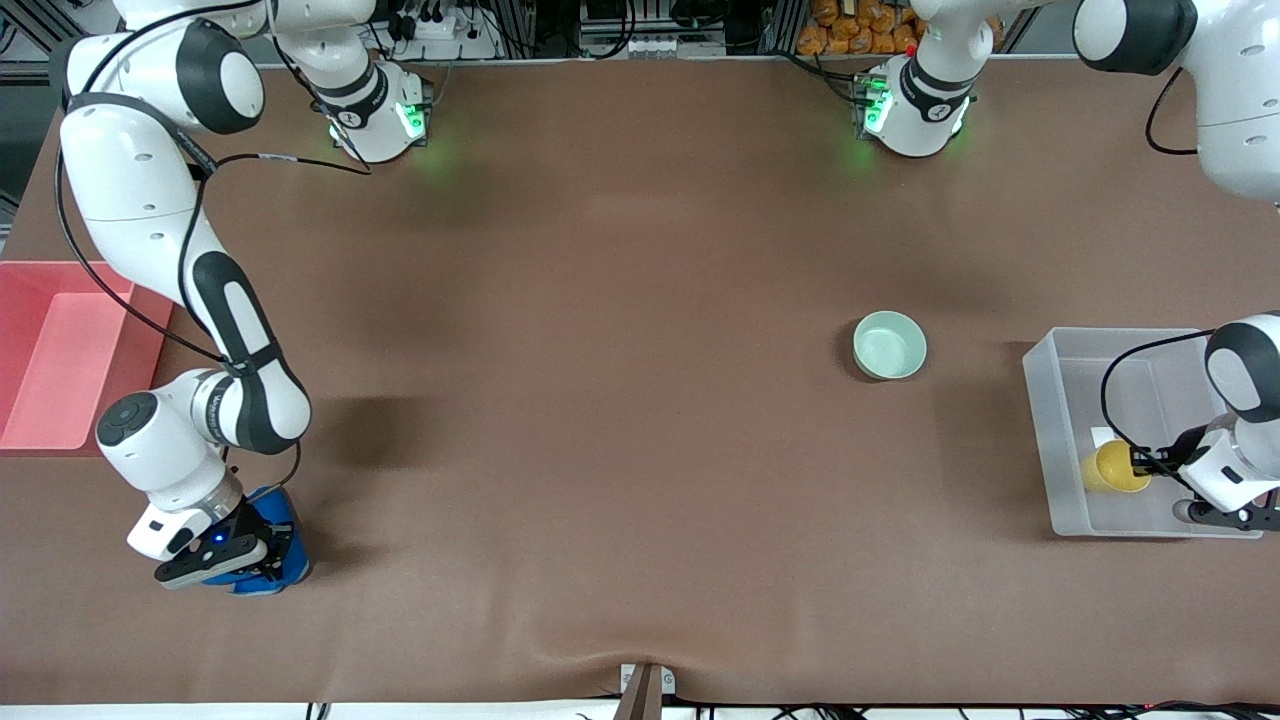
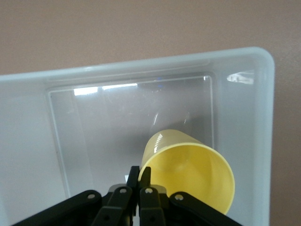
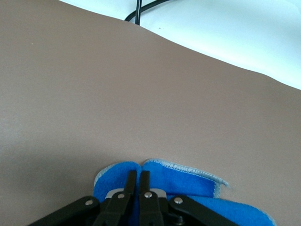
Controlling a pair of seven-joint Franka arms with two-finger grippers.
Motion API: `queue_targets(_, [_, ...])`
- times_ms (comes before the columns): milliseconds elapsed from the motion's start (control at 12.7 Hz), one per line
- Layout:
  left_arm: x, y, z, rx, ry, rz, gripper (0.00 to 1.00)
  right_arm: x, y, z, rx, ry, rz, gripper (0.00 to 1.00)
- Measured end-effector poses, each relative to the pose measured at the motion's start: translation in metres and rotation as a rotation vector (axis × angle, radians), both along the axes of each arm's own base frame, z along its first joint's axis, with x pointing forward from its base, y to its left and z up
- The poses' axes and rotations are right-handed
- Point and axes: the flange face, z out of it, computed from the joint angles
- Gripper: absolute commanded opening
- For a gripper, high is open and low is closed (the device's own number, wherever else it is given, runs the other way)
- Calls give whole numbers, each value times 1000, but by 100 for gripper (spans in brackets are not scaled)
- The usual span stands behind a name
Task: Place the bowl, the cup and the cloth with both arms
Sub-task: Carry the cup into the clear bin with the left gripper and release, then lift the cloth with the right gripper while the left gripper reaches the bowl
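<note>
High front overview, two close, perhaps downward-facing wrist views

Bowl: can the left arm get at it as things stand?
Probably not yet. The bowl sits alone on open table with nothing over it, but the left gripper is shut on the cup over the clear bin; its hand is occupied.

Brown table bears bowl, cloth, clear bin; pink tray

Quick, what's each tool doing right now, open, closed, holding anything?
Left tool: closed on the rim of the yellow cup, over the clear bin.
Right tool: closed on the blue cloth, down at the table.
</note>
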Motion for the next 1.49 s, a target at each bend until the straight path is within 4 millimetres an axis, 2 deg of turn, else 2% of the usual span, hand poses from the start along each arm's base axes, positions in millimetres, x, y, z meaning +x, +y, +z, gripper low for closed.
queue_targets(79, [0,0,-4,1,-2,-3,2,0,0,0,0,0,0,0])
queue_targets(315, [1,0,-10,2,-3,-10,30,3,-2,6,-4,-20,-4,0])
queue_targets(472, [1,0,-11,2,-5,-13,44,7,-4,18,-8,-40,-7,0])
queue_targets(629, [3,1,-9,5,-12,-34,46,10,-6,32,-8,-44,-5,0])
queue_targets(787, [6,3,1,10,-26,-53,48,12,-10,54,-6,-20,0,0])
queue_targets(1022, [6,-1,22,0,-2,-57,53,13,-17,101,-4,3,6,0])
queue_targets(1101, [5,-5,33,-7,12,-60,61,12,-20,118,-4,16,8,0])
queue_targets(1180, [4,-9,49,-13,21,-61,75,10,-24,138,-4,32,9,0])
queue_targets(1258, [4,-17,72,-18,15,-49,83,6,-30,158,-2,51,8,0])
queue_targets(1337, [4,-29,96,-24,6,-15,93,2,-36,178,2,72,7,0])
queue_targets(1416, [2,-48,115,-31,11,25,100,-5,-42,199,9,96,5,0])
queue_targets(1494, [0,-71,128,-37,32,54,100,-12,-49,218,17,125,4,0])
